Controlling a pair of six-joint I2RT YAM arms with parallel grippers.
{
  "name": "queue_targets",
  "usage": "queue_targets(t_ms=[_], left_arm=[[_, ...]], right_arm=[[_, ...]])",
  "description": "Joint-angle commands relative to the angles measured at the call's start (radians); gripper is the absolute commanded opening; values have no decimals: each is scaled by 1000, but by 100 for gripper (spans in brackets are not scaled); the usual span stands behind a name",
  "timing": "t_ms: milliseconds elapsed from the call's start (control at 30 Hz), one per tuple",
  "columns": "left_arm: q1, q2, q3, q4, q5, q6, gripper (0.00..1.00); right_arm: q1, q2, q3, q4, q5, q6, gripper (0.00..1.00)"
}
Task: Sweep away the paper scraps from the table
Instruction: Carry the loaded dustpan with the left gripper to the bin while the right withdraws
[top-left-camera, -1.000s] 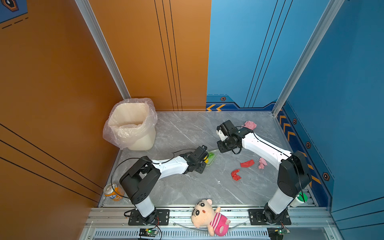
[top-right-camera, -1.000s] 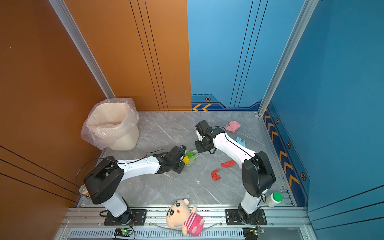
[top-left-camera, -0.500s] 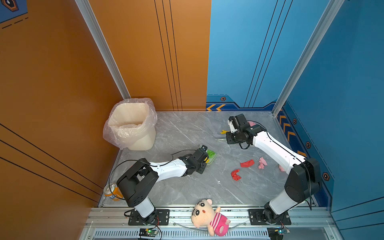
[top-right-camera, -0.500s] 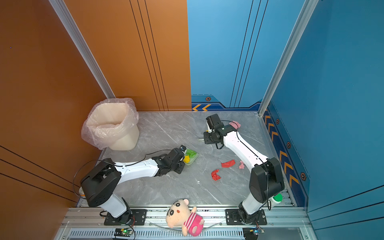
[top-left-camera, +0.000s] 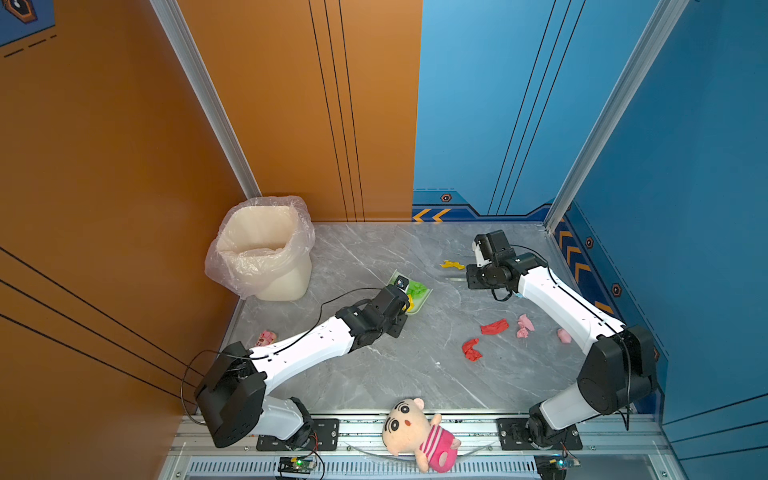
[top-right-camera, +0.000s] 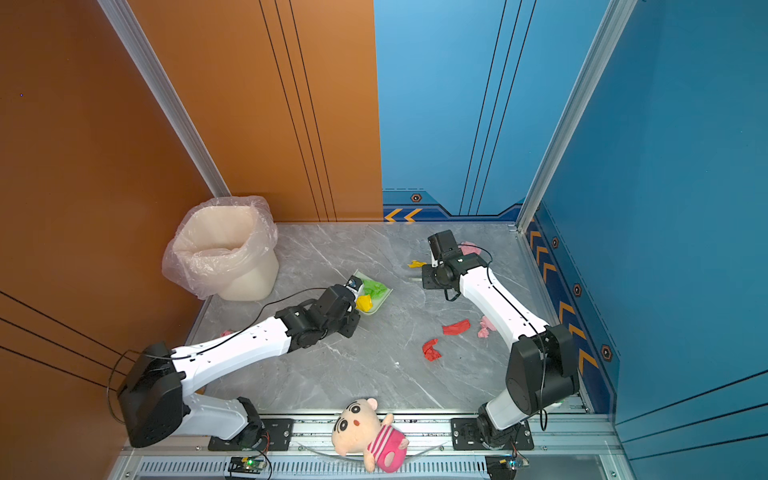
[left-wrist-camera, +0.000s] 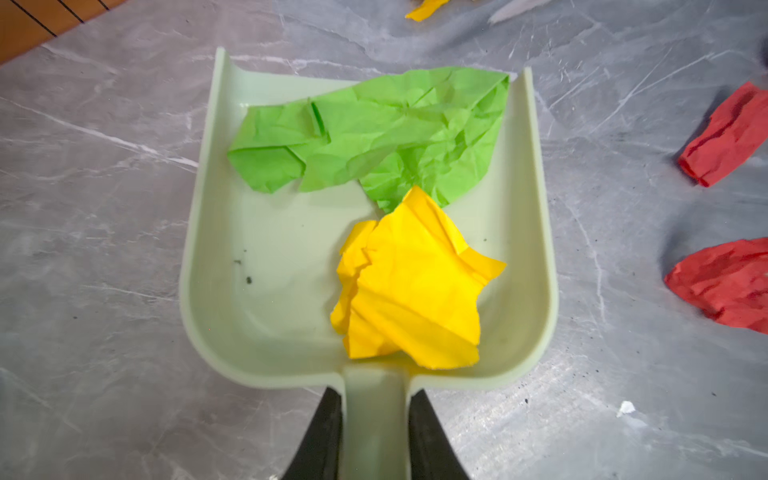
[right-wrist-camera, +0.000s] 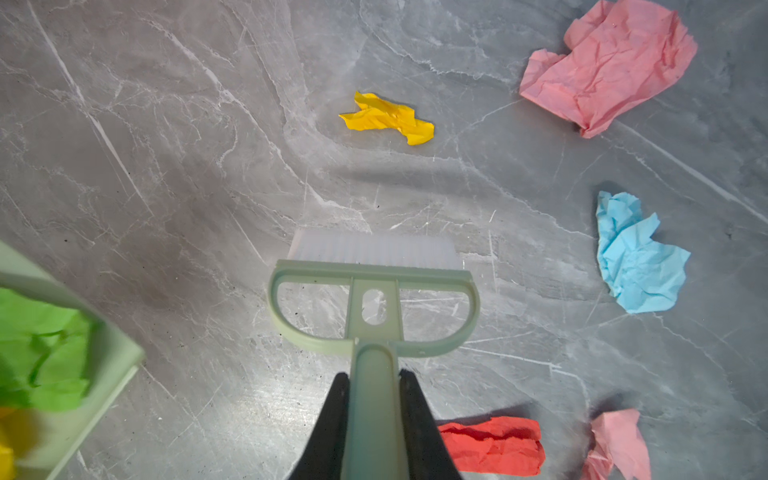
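My left gripper (left-wrist-camera: 374, 395) is shut on the handle of the pale green dustpan (left-wrist-camera: 266, 257), which is raised off the table (top-left-camera: 374, 374) and holds a green scrap (left-wrist-camera: 374, 129) and a yellow one (left-wrist-camera: 411, 282). My right gripper (right-wrist-camera: 371, 376) is shut on the green brush (right-wrist-camera: 374, 286), its white bristles held above the marble to the right of the dustpan (top-left-camera: 419, 297). A yellow scrap (right-wrist-camera: 388, 118) lies just beyond the bristles. Pink (right-wrist-camera: 606, 62), light blue (right-wrist-camera: 636, 257), red (right-wrist-camera: 494, 444) and another pink (right-wrist-camera: 619, 444) scrap lie around it. Two red scraps (top-left-camera: 494, 326) (top-left-camera: 471, 349) sit mid-right.
A cream bin with a clear liner (top-left-camera: 266, 249) stands at the back left. A plush doll in pink stripes (top-left-camera: 415, 432) lies on the front rail. A small pink toy (top-left-camera: 266, 337) sits by the left edge. Another pink scrap (top-left-camera: 564, 335) lies beside the right arm.
My right gripper has carried the brush rightward, away from the dustpan, uncovering the yellow scrap. The left arm has lifted the dustpan off the table.
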Motion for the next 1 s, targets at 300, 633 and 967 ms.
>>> queue_targets(t_ms=[300,633,967], left_arm=[[122,-214,164,-242,-14,71,16],[311,-307,286,-349,2,137,17],[545,-287,400,-408,87,168,18]], right_arm=[[-5,-5,-1,19,-5,24,0],[5,5,-8,20,-15,31,0],[15,9,-6,18,-13,34,0]])
